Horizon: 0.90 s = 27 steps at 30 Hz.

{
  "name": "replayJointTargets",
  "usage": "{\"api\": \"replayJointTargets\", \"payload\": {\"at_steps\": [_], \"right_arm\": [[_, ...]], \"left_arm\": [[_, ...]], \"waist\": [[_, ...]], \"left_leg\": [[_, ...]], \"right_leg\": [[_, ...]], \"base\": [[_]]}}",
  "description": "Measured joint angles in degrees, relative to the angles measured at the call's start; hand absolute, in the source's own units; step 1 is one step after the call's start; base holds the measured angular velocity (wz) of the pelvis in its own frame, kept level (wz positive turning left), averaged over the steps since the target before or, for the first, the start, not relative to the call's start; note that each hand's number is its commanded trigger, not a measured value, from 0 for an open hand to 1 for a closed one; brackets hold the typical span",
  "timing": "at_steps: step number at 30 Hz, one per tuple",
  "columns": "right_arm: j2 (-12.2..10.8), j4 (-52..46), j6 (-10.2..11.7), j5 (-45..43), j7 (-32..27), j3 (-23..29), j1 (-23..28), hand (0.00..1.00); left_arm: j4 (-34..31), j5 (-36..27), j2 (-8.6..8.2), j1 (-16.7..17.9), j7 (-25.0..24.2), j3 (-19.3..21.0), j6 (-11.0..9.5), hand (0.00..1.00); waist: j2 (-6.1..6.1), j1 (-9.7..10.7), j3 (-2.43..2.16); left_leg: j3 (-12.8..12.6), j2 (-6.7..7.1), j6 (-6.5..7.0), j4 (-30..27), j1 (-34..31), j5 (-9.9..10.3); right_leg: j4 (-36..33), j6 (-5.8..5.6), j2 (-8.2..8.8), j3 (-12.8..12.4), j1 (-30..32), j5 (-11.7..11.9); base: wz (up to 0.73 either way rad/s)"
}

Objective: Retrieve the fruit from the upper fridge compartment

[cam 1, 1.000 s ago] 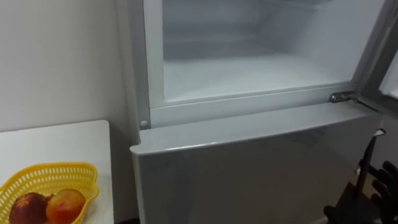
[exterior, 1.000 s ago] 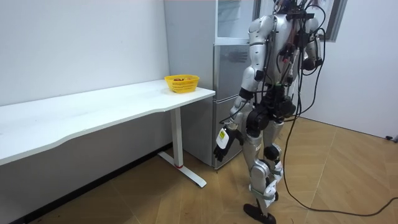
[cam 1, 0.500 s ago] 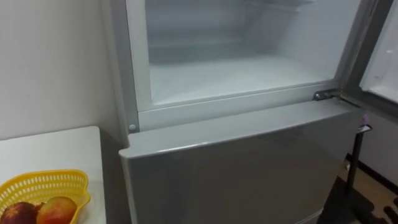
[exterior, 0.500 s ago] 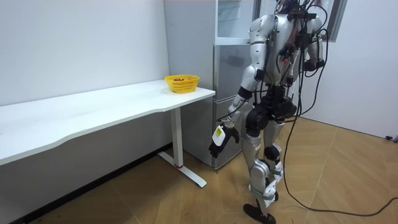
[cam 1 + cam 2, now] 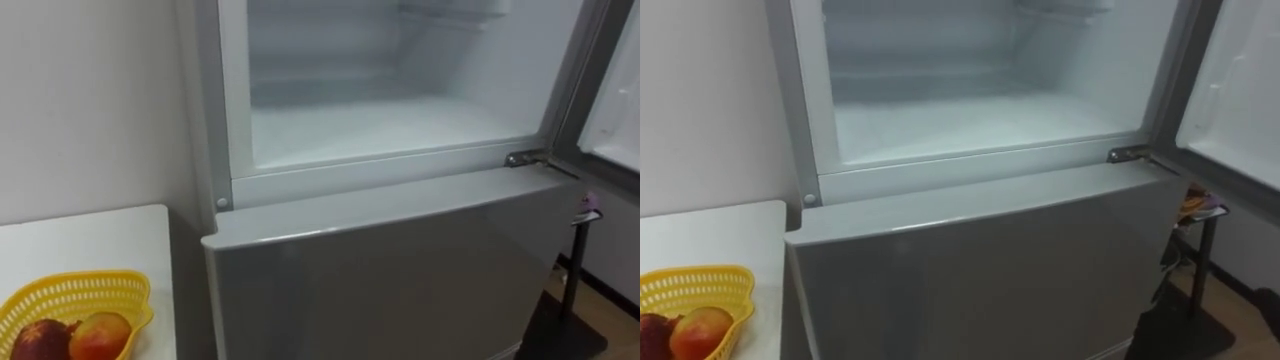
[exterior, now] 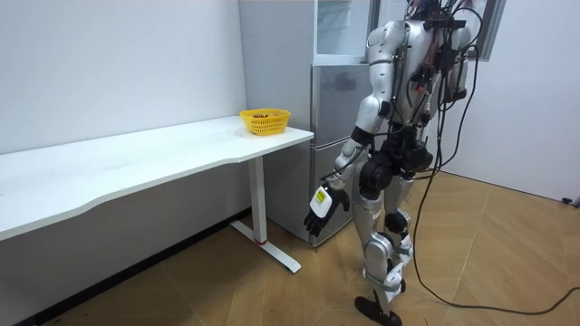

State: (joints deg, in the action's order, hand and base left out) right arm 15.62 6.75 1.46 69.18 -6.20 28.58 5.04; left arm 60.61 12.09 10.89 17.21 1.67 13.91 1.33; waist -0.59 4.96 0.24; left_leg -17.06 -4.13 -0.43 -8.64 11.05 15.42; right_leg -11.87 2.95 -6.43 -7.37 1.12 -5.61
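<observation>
White desk-top (image 5: pixel 90 235) stands just beside the grey three-door fridge (image 5: pixel 400 280), carrying a yellow plastic mesh basket (image 5: pixel 70 292) of red-orange fruit (image 5: pixel 100 335) at its near end. The fridge's upper compartment (image 5: pixel 380 120) is open, its white-lined door (image 5: pixel 1240 90) swung off to the right. In the room view the robot faces it on a wood-plank floor (image 6: pixel 507 263), its left hand (image 6: pixel 317 213) hanging low with loosely spread fingers. A dark shape is perhaps the right hand (image 5: pixel 1270 300); I cannot tell its state.
</observation>
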Motion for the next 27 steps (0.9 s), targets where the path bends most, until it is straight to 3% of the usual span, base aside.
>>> {"api": "replayJointTargets", "payload": {"at_steps": [10, 22, 27], "right_arm": [[0.0, 0.0, 0.0, 3.6, 0.0, 1.9, -1.0, 0.00], [0.9, -1.9, 1.7, 1.0, -2.8, 3.2, -1.9, 0.00], [3.0, -5.6, 1.8, -1.1, -5.5, 3.9, -1.9, 0.00]], "left_arm": [[0.1, 0.1, -0.03, 0.1, 0.0, 1.0, 0.0, 0.00], [0.1, 2.0, -0.03, 0.1, 0.1, 1.8, 0.0, 0.00], [0.1, 3.9, -0.06, 0.0, 0.2, 1.9, -0.3, 0.00]], "waist": [[-1.08, 0.2, 0.35], [-1.18, 0.1, -0.16], [-0.58, 0.2, -0.26]], "left_leg": [[0.2, -0.08, -0.19, -0.8, 0.6, 0.1], [0.9, -0.05, -0.38, -0.6, -0.5, 0.2], [1.6, -0.04, -0.37, -0.9, -0.7, 0.2]], "right_leg": [[-1.0, 0.32, -0.01, 0.0, 0.1, -1.0], [-2.1, 0.45, -0.13, 0.5, 1.1, -1.1], [-1.9, 0.47, -0.05, 0.7, 0.9, -1.1]], "base": [[0.00], [0.00], [0.03]]}}
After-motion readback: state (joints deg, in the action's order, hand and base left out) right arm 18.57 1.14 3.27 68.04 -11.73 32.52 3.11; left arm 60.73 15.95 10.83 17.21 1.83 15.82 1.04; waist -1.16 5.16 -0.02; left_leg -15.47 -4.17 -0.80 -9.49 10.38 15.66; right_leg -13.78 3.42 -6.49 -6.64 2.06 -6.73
